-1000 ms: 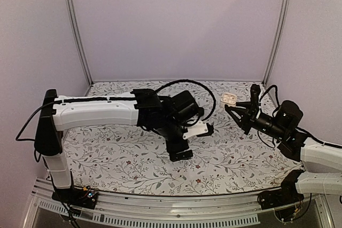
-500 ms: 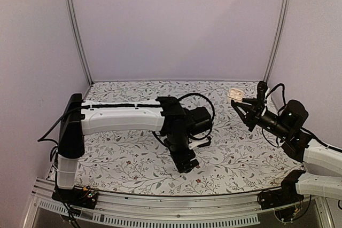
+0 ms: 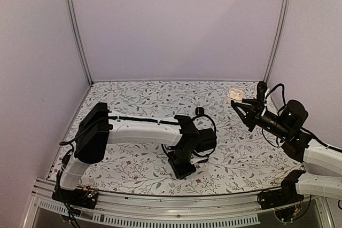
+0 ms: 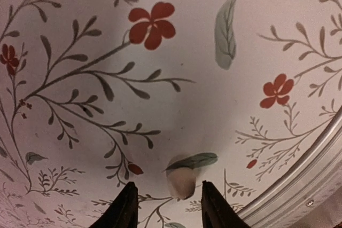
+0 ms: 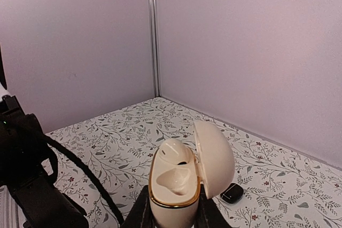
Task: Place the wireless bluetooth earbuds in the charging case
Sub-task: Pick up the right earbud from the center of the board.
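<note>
Cream glossy egg-shaped charging case (image 5: 171, 185): pinched upright, lid open, by right gripper (image 5: 173, 212), presented for loading. Straddling small cream bean-shaped earbud (image 4: 181, 181) with spread left gripper (image 4: 166, 206), for pickup.

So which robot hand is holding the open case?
The right gripper, clamped on the cream case. The left gripper sits open around a pale earbud on the table.

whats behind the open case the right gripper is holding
A small black object lies on the table behind the case, slightly to the right. The spot straight behind the case body is covered and cannot be seen.
</note>
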You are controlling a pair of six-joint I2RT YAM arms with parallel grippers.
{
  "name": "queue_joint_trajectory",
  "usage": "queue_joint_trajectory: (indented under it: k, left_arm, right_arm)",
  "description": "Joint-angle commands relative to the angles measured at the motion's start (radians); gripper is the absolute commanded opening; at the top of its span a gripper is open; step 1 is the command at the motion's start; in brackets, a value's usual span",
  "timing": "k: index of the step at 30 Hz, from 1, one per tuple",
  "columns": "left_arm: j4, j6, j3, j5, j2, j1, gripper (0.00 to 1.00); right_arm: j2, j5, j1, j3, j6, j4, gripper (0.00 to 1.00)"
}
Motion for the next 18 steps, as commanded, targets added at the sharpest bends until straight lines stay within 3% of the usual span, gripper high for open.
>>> queue_joint_trajectory:
  k: [1, 8, 18]
  left_arm:
    - [-0.015, 0.001, 0.037, 0.013, 0.024, -0.017, 0.38]
    - [-0.012, 0.011, 0.054, 0.018, 0.055, -0.021, 0.25]
    - [-0.012, 0.017, 0.029, 0.027, 0.072, -0.02, 0.17]
  right_arm:
    - [-0.013, 0.002, -0.005, 0.006, 0.007, -0.005, 0.0]
    - [-0.013, 0.006, -0.005, 0.006, 0.003, -0.008, 0.0]
    - [-0.016, 0.005, -0.005, 0.006, 0.001, -0.014, 0.0]
